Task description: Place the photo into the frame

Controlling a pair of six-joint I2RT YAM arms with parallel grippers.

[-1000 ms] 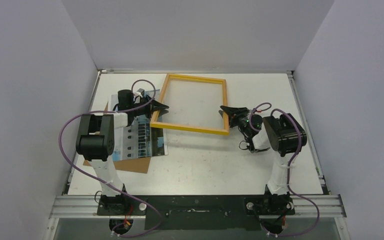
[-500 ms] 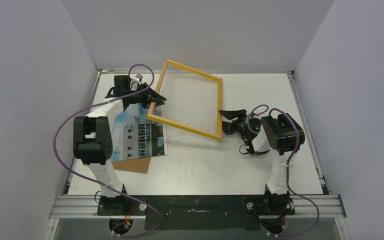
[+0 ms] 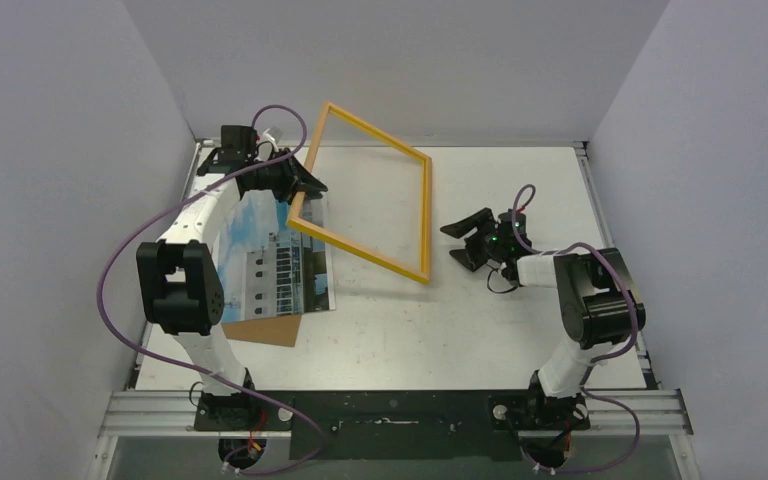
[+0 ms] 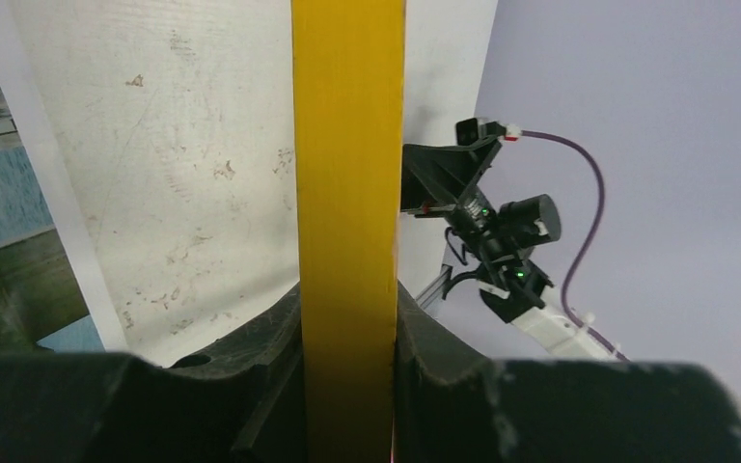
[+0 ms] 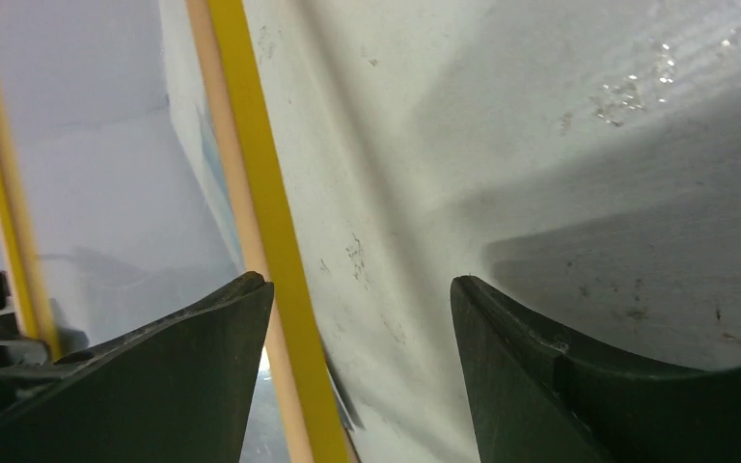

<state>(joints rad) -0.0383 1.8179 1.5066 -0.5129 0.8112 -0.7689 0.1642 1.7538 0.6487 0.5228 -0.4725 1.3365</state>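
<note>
Over the tabletop (image 3: 410, 330), the left hand (image 3: 305, 185) grips the frame (image 3: 360, 252) by one edge, holding it tilted; the right hand (image 3: 460, 245) stands wide open, empty, nearby.

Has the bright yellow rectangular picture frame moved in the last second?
Yes: against the white table, the frame tipped up leftward, far corner past its back edge.

Here we are in a robotics lab test cell. Plain pale panels (image 3: 390, 60) box in a scuffed white table (image 3: 410, 330) on three sides, and an aluminium rail (image 3: 640, 408) runs along the near edge. The left arm (image 3: 190, 290) and right arm (image 3: 595, 300) are bolted there side by side, trailing purple cables (image 3: 101, 285). Bare, lit evenly, all rig.
</note>
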